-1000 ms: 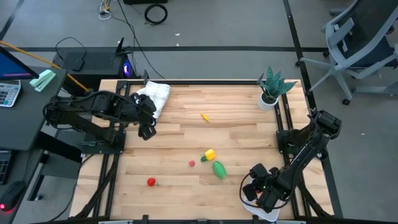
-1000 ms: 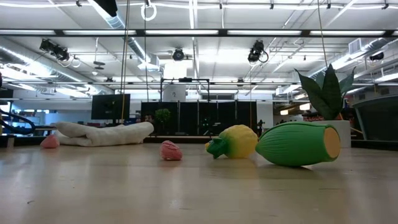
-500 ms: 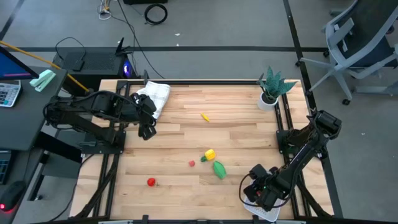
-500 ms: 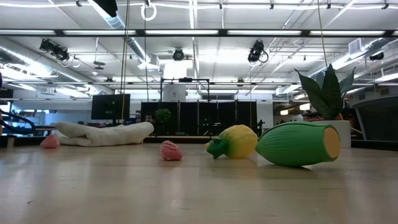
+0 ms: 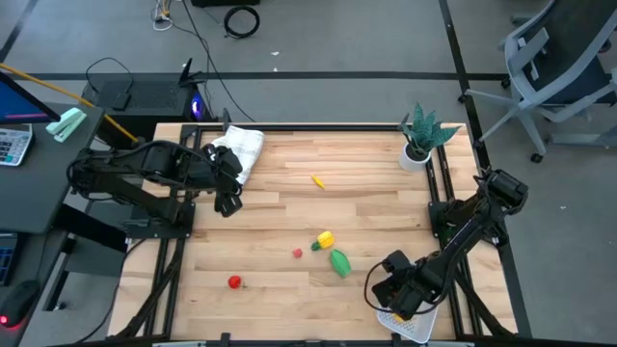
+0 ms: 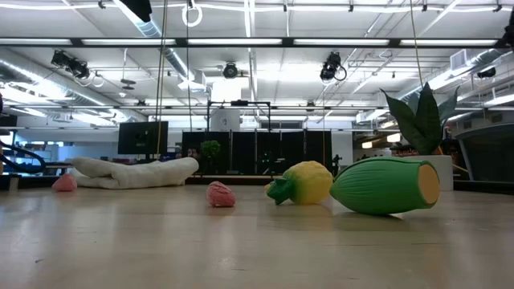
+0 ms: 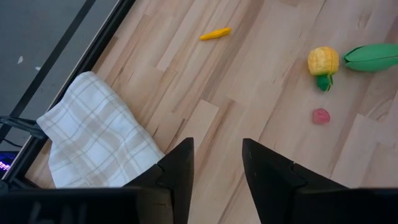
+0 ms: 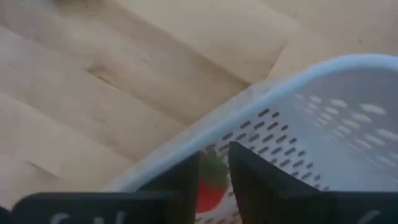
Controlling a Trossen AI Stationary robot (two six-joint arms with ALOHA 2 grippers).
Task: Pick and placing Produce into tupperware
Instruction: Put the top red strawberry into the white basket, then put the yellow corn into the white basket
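Note:
My right gripper [image 5: 390,289] hovers at the table's near right corner, over the white perforated tupperware basket [image 5: 413,326], and is opening above a small red piece with a green top [image 8: 208,186]. The banana [image 5: 317,180], yellow pepper [image 5: 325,239], green oblong piece [image 5: 339,262] and two tiny red pieces [image 5: 298,253] [image 5: 234,281] lie on the bare wood. My left gripper [image 5: 228,204] waits open at the far left, beside the checked cloth [image 5: 241,146]. My right gripper has nothing between its two fingers; the red piece lies in the basket below them. The fingers [image 8: 249,174] point down over the basket's perforated bottom [image 8: 323,124]. The fingers hide both flanks of the piece.
A potted spiky plant [image 5: 422,135] stands at the far right corner. The cloth [image 7: 93,137] lies at the far left edge. Bare wood stretches between the produce cluster and both arms. The basket sits at the table's near edge.
My right gripper has moved toward the table's left and slightly toward the far edge, still over the basket, so more of the basket's white mesh now shows beside it. The produce on the table has stayed in place.

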